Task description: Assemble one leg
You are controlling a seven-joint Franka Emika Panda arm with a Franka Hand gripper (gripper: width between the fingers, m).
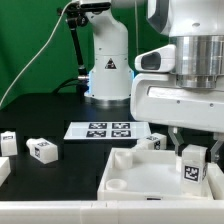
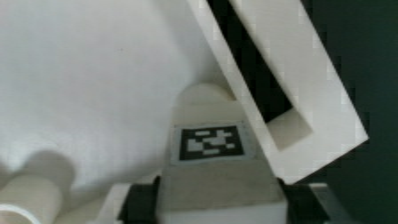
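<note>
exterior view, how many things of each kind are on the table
Small white tagged blocks (legs): 4, namely one in the gripper at, one at, one at, one at
Large white tray-like panel: 1
Marker board: 1
Total: 6, not counting a white piece cut off at the exterior view's left edge.

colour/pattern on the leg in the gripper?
The small white plastic leg block carries a black-and-white square tag; wrist view shows it best.
</note>
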